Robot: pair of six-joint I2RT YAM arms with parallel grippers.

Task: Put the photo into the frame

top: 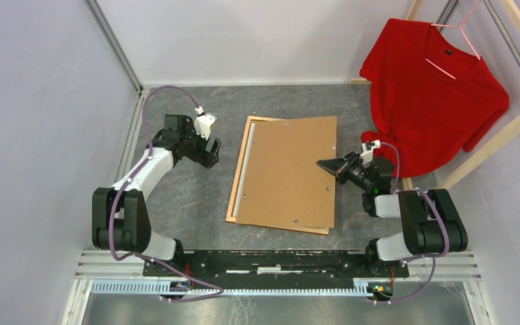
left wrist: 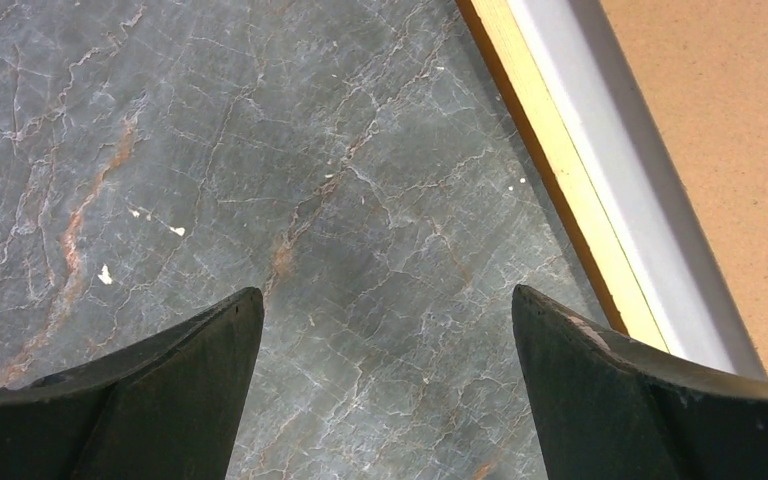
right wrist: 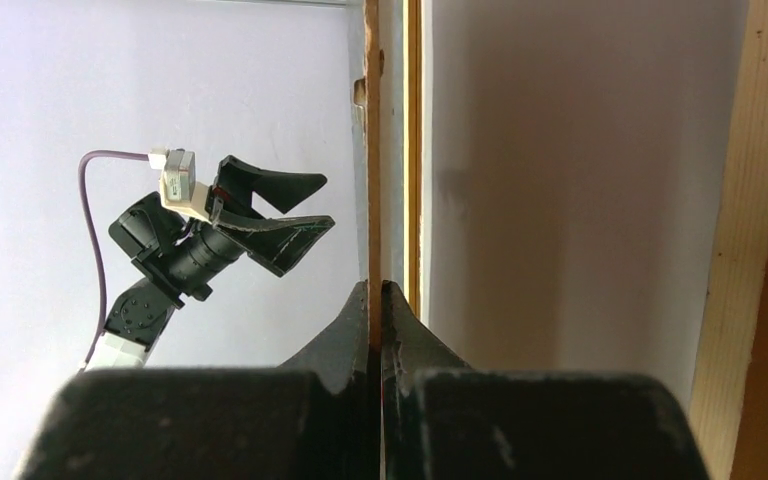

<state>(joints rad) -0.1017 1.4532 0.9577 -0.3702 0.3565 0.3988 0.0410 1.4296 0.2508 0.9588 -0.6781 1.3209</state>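
Our right gripper [right wrist: 375, 292] is clamped tight on the flat brown cardboard backing board [top: 284, 169], which lies over the thin orange-brown wooden frame [top: 238, 179] on the table. A pale sheet [right wrist: 560, 200] fills the frame; we cannot tell whether it is the photo. Our left gripper [left wrist: 385, 300] gapes wide, empty.

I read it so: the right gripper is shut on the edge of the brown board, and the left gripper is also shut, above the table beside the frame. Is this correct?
The left gripper is open, not shut: the left wrist view shows its fingers wide apart above the table, beside the frame. The right gripper is indeed shut on the edge of the board.
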